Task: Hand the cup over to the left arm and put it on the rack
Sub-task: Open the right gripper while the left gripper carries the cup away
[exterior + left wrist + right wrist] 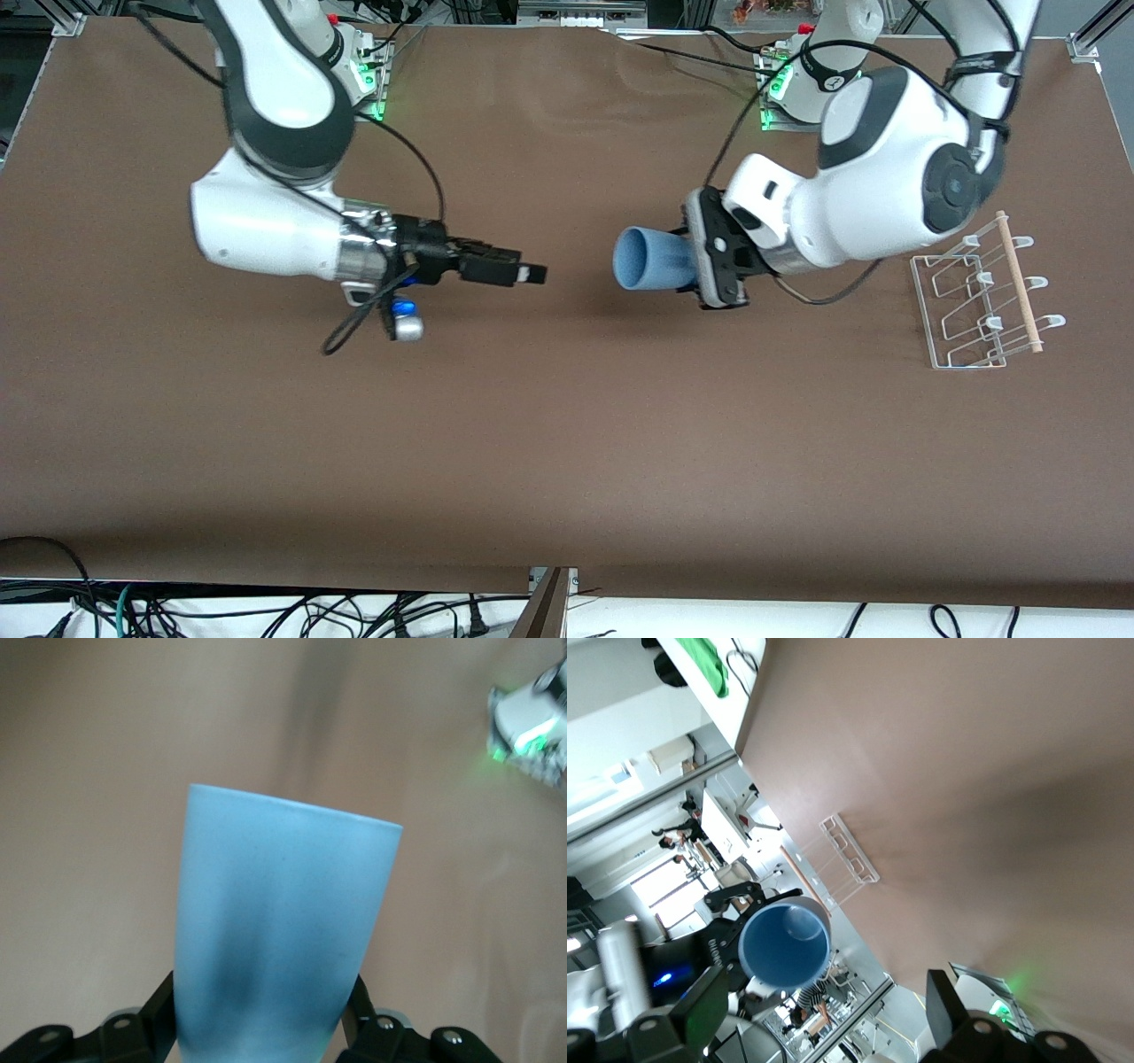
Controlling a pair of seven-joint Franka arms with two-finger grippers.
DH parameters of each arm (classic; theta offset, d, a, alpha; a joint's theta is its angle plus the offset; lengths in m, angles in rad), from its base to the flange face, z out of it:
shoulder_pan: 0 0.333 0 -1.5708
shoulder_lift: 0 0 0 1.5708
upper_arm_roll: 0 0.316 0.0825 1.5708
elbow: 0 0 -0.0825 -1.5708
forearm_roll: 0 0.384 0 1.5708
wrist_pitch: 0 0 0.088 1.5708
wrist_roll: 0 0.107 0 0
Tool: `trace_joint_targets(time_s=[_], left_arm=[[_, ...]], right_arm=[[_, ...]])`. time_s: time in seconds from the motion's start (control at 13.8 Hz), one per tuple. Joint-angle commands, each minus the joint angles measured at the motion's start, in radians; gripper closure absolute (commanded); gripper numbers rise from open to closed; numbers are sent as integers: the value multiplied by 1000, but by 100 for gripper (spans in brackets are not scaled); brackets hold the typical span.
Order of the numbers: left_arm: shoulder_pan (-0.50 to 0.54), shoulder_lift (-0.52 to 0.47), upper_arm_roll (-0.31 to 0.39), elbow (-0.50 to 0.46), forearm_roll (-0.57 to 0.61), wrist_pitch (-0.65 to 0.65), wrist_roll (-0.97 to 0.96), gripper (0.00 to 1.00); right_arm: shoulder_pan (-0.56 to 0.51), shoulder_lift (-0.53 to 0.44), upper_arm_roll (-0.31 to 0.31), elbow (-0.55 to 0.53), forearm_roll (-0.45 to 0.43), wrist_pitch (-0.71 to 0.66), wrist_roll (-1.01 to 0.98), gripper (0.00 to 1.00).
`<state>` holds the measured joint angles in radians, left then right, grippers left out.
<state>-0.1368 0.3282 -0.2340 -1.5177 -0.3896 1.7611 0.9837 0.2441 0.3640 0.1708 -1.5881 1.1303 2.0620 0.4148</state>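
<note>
Brown matte board covers the worktop (549, 461), and both arms hang above its middle band, well away from the edge nearest the front camera.

Toward the right arm's end, the right pincer (532, 274) is up in the air over bare brown surface, pointing at the cup. In the right wrist view its fingers (943, 1014) stand wide apart with nothing between them, so it is open and holds nothing. A clear gap of worktop separates it from the cup's mouth.

Over the centre of the worktop the cup (651, 258) is held off the surface, lying on its side with its open mouth turned toward the right pincer. The right wrist view looks straight into that mouth (785, 943); the light-blue inside shows no contents. The left pincer (716, 263) is closed on the cup's base end; in the left wrist view its black fingers (146, 1023) press against either side of the tapered blue wall (279, 948).

Toward the left arm's end stands the rack (979, 297), resting on the worktop near that end's edge, well apart from the cup. Its upturned hooks are bare, and a wooden dowel (1019, 282) runs along the side of the rack closest to that edge.
</note>
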Motion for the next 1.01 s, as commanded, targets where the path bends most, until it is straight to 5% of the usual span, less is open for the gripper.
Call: trace_joint_targets(time_s=[0.0, 0.29, 0.94], left_arm=[[49, -21, 2, -2, 150, -119, 0, 91], [101, -18, 4, -4, 482, -222, 1, 96], [132, -9, 28, 1, 1078, -483, -8, 95]], right_arm=[[-2, -30, -114, 11, 14, -77, -14, 1], [-3, -56, -226, -1, -111, -80, -28, 1], [-32, -79, -254, -104, -641, -77, -53, 1]])
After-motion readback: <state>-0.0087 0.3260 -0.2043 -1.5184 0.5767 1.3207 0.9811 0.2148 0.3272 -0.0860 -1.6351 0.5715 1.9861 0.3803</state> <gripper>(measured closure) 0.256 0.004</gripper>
